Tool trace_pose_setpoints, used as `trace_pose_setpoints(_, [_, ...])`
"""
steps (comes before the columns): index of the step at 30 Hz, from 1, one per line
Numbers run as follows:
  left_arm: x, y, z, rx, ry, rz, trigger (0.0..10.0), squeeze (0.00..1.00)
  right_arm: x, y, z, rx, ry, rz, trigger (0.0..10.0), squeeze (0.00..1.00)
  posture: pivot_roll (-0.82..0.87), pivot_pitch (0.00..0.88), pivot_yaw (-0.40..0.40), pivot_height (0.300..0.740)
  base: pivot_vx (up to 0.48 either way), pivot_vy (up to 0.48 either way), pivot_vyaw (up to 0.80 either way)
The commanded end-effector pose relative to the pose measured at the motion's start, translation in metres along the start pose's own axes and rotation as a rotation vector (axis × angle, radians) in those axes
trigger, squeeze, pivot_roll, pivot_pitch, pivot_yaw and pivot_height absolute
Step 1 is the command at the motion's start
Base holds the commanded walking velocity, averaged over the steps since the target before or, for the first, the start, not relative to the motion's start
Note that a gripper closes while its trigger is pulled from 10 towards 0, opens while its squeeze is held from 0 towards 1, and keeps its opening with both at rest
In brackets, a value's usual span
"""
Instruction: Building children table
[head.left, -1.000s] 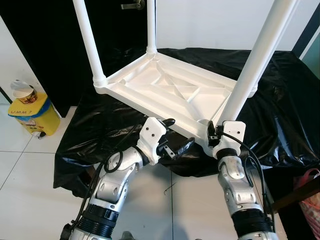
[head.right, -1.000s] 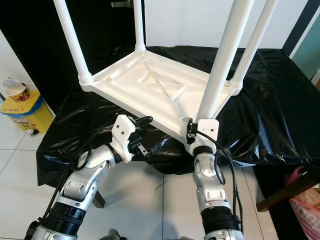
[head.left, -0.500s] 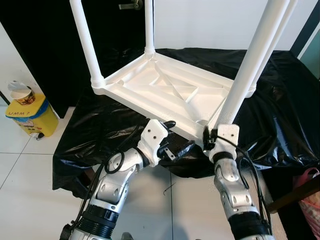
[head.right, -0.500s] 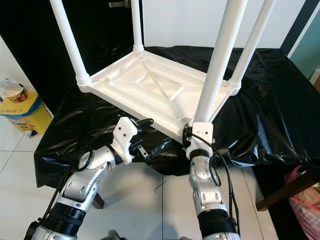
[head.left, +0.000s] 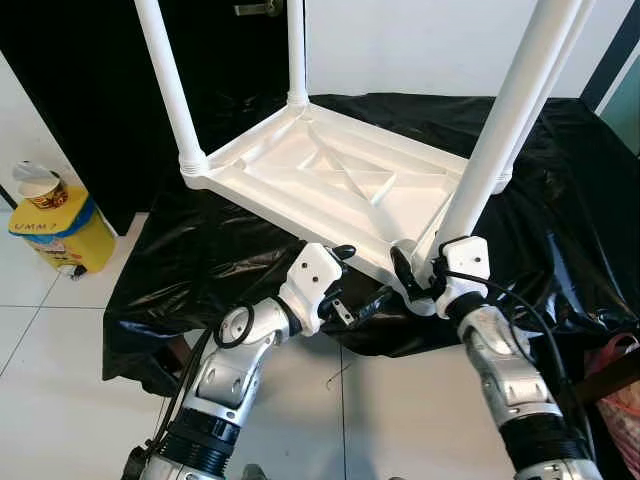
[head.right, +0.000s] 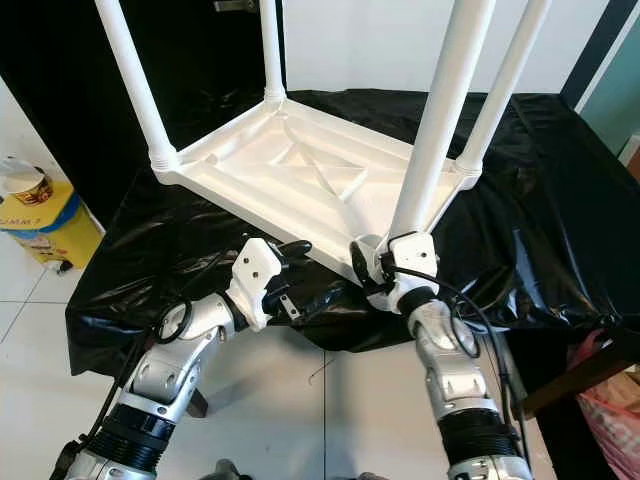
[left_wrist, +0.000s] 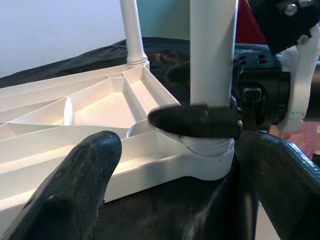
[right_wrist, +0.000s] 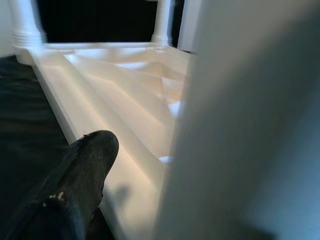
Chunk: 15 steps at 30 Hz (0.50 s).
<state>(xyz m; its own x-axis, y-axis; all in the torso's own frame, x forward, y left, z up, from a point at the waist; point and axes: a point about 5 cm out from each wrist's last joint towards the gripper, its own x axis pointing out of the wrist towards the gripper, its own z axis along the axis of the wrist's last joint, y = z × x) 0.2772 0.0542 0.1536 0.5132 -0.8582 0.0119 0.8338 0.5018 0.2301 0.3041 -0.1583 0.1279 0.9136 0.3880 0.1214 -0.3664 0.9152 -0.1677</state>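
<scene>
The white plastic children's table (head.left: 330, 175) lies upside down on a black plastic sheet (head.left: 220, 250), its legs pointing up. My right gripper (head.left: 425, 272) is at the base of the near right leg (head.left: 500, 130). One finger (left_wrist: 195, 121) crosses the front of the leg's collar and the other sits behind it, so the gripper is shut on the leg. Just below the table's front edge, to the left of that leg, my left gripper (head.left: 360, 275) stands open with nothing in it. In the left wrist view its fingertips (left_wrist: 75, 190) frame the same corner.
The sheet covers a low surface whose front edge drops to white floor tiles (head.left: 60, 330). A yellow bin (head.left: 50, 225) with a cup on top stands at the left. A red bag (head.left: 620, 370) is at the far right. A dark door is behind.
My right forearm has swung out to the right and the gripper has turned, bringing its fingers round the base of the leg. The left gripper has barely shifted.
</scene>
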Motion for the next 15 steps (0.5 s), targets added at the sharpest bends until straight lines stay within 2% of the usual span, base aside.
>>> trace_pose_setpoints(1, [0.0, 0.001, -0.001, 0.013, 0.005, 0.06, 10.0, 0.0, 0.001, -0.003, -0.001, -0.004, 0.009, 0.06, 10.0, 0.0, 0.02, 0.002, -0.033, 0.74, 0.0, 0.0, 0.0])
trace_pose_setpoints(5, [-0.001, -0.002, -0.002, 0.012, 0.009, 0.056, 10.0, 0.0, 0.003, -0.015, -0.002, -0.037, 0.043, 0.139, 10.0, 0.0, 0.03, 0.003, -0.034, 0.74, 0.0, 0.0, 0.0])
trace_pose_setpoints(7, [-0.001, -0.002, -0.002, 0.012, 0.011, 0.058, 10.0, 0.0, 0.004, -0.016, -0.005, -0.046, 0.06, 0.159, 10.0, 0.0, 0.03, 0.002, -0.038, 0.74, 0.0, 0.0, 0.0])
trace_pose_setpoints(8, [-0.002, -0.002, -0.002, 0.013, 0.011, 0.061, 10.0, 0.0, 0.004, -0.016, -0.008, -0.059, 0.073, 0.179, 6.4, 0.0, 0.04, 0.003, -0.041, 0.74, 0.0, 0.0, 0.0])
trace_pose_setpoints(9, [-0.002, -0.002, -0.002, 0.013, 0.011, 0.061, 10.0, 0.0, 0.004, -0.016, -0.008, -0.059, 0.073, 0.179, 6.4, 0.0, 0.04, 0.003, -0.041, 0.74, 0.0, 0.0, 0.0])
trace_pose_setpoints(10, [-0.003, -0.002, -0.001, 0.008, 0.003, 0.066, 10.0, 0.0, 0.003, -0.016, -0.011, -0.068, 0.09, 0.197, 0.9, 0.0, 0.04, 0.003, -0.042, 0.74, 0.0, 0.0, 0.0])
trace_pose_setpoints(11, [-0.003, -0.001, 0.002, -0.006, -0.016, 0.073, 10.0, 0.0, 0.002, -0.016, -0.014, -0.073, 0.1, 0.212, 0.0, 0.0, 0.05, 0.003, -0.042, 0.74, 0.0, 0.0, 0.0])
trace_pose_setpoints(15, [-0.003, 0.0, 0.006, -0.023, -0.039, 0.082, 10.0, 0.0, -0.001, -0.017, -0.017, -0.069, 0.11, 0.23, 0.0, 0.0, 0.05, 0.004, -0.042, 0.74, 0.0, 0.0, 0.0])
